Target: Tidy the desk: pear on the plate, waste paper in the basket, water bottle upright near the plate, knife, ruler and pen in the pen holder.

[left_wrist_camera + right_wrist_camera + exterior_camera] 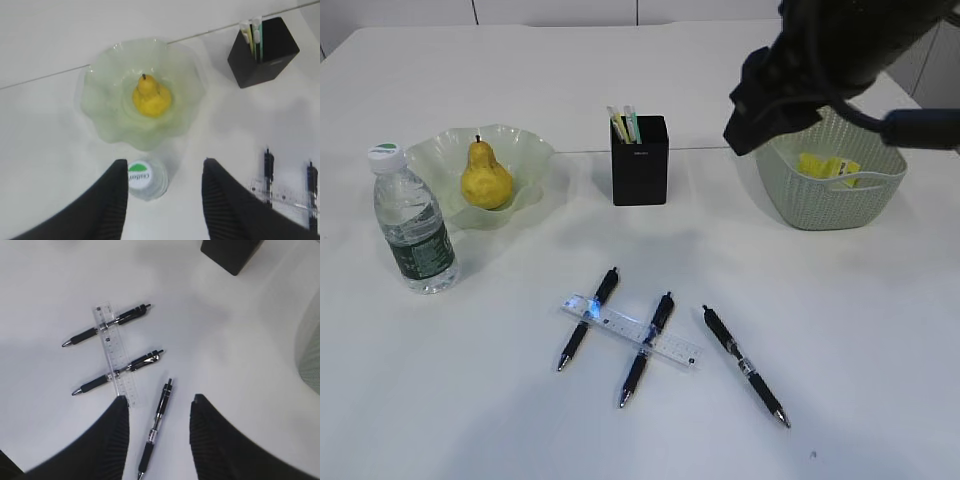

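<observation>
Pens and ruler go next.

My right gripper [159,412] is open and empty above one pen [156,426]; my left gripper [165,187] is open too. The ruler [632,331] lies across two pens. I think I must drop down, grab, and carry to the pen holder [639,160].

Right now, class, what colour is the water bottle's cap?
White with a green mark, on the water bottle; clearest in the left wrist view.

left end effector [162,172] parted, right end effector [159,407] parted, empty
</observation>
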Tool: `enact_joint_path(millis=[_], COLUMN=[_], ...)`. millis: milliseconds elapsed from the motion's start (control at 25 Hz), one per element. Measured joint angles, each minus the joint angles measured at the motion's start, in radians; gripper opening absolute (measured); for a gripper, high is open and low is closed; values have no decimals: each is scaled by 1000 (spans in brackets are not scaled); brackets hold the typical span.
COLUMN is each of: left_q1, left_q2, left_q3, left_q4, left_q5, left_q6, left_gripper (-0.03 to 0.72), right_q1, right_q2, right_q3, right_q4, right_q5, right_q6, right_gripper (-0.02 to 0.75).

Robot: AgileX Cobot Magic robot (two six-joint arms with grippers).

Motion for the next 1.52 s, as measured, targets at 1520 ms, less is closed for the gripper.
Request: enact_joint_path(millis=[1520], left_q1=[2], left_q2=[-98], left_q3=[-1], left_q4=[77], left_q5=[155], left_q6=[-36], left_gripper=[333], right_q1=[118], right_q2=[637], right_q3=[-237], right_q4=[103], right_q5=[-28], right_q6=[-207], right_gripper=[503])
